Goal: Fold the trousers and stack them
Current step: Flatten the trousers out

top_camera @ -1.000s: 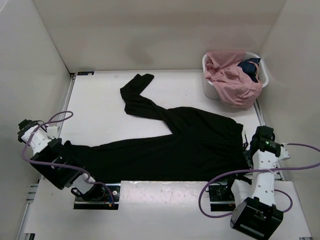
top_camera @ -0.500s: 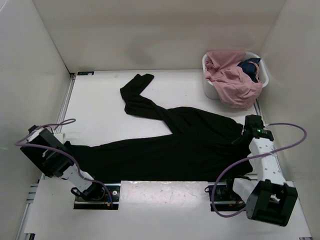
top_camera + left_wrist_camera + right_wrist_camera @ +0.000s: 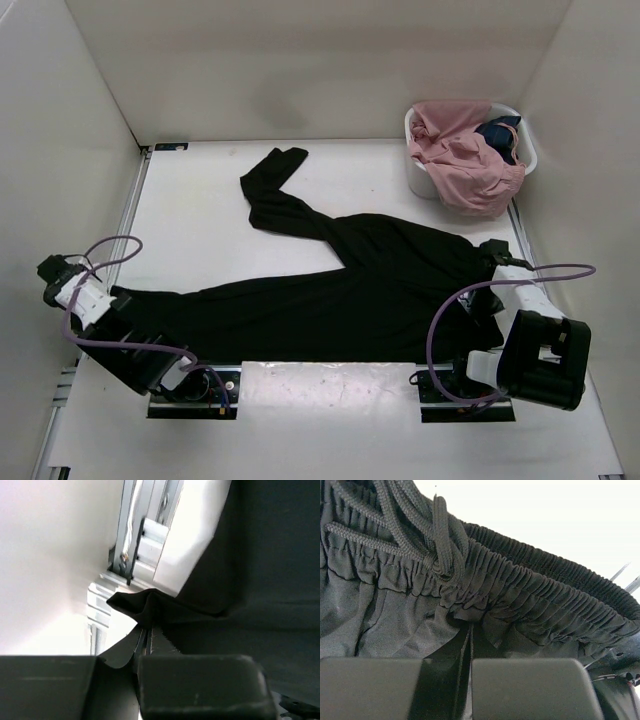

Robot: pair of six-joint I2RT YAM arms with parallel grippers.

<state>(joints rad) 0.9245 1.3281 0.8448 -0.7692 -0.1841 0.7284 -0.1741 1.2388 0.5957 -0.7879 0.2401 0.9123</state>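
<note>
Table [image 3: 200, 220]: the trousers [image 3: 350, 290] lie spread across the near half, waist to the right. One leg runs left along the near edge, the other kinks toward the far wall. They haven't shifted in the last second. Basket [image 3: 415, 178] with the pink garment [image 3: 465, 165] sits untouched at the far right.

Change: both arms repositioned and both sets of jaws went from part-open to closed. Left gripper [image 3: 148, 632] now pinches a ridge of cloth at the near leg's cuff end. Right gripper [image 3: 470, 630] clamps the fabric just under the gathered waistband [image 3: 545, 587], beside the drawstring [image 3: 410, 525].

Read: both ends look secured, no fold made yet. Likely next is a release of the cloth.
</note>
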